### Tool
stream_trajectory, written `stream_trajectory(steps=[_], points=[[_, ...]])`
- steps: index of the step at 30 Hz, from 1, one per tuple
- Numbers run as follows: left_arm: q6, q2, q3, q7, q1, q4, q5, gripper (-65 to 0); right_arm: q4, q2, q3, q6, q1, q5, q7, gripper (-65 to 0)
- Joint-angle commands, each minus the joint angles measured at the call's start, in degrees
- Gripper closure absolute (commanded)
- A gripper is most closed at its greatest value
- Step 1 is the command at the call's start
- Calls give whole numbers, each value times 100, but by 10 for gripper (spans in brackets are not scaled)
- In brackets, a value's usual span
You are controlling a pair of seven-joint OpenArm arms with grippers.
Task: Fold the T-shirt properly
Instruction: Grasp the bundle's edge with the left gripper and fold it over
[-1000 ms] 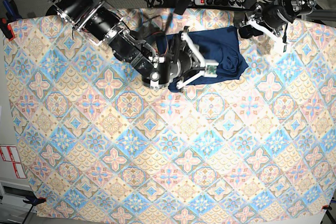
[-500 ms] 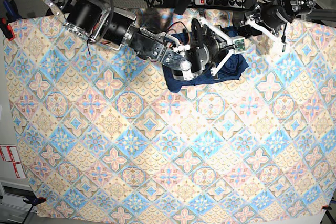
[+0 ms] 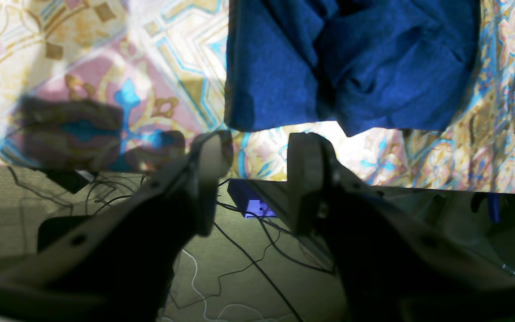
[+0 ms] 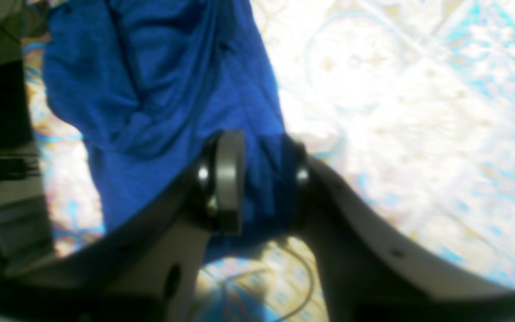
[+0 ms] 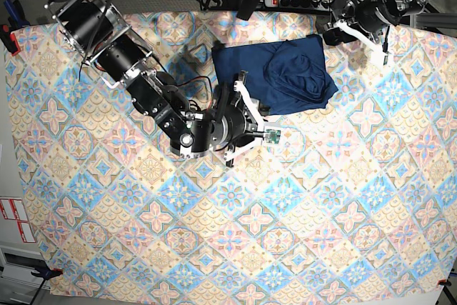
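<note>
The dark navy T-shirt (image 5: 280, 76) lies folded small at the back middle of the table, with a bunched mound on its right half. It also shows in the left wrist view (image 3: 351, 67) and the right wrist view (image 4: 150, 89). My right gripper (image 5: 257, 118) is open at the shirt's front left edge. In its blurred wrist view the jaws (image 4: 264, 179) stand apart with blue fabric showing between them. My left gripper (image 5: 359, 33) is open and empty at the table's back edge, right of the shirt. Its fingertips (image 3: 213, 152) point at the shirt's near edge (image 3: 284, 123) without touching it.
A patterned tablecloth (image 5: 235, 233) covers the whole table. Behind the back edge are a power strip (image 5: 300, 1) and loose cables, which also show on the floor in the left wrist view (image 3: 239, 250). The right arm's dark links (image 5: 136, 69) stretch across the table's left back.
My right gripper has swung back off the top of the shirt, down and to the left, and now sits at its front left edge. The left arm has hardly moved.
</note>
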Motion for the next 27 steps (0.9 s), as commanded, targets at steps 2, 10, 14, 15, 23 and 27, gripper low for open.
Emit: stream_trajectory(steps=[2,10,14,15,23,27], points=[[-28,-30,-17,-46,36,101,-85,-227,-153,17,35,14,-77,-21,116,-141],[-28,128,-17,-46,36,92,-85,-227,-795,-132,-115,14,-710,-970,767,-112],[-28,128,-17,-46,10,92,-85,-227,-707,-308,-616,14,-728,-961,767,-111],[-28,128,-17,-46,10,92,-85,-227,-619,-343,-704,14,-728,-961,758,-110],[-28,251,-8,-46,54,83,-85,-227,-346,-519,-853,14,-754,-970,767,-110],[-28,207,334,-38,115,109,-94,-228,-663,-519,-809,14,-754,-996,793,-111]])
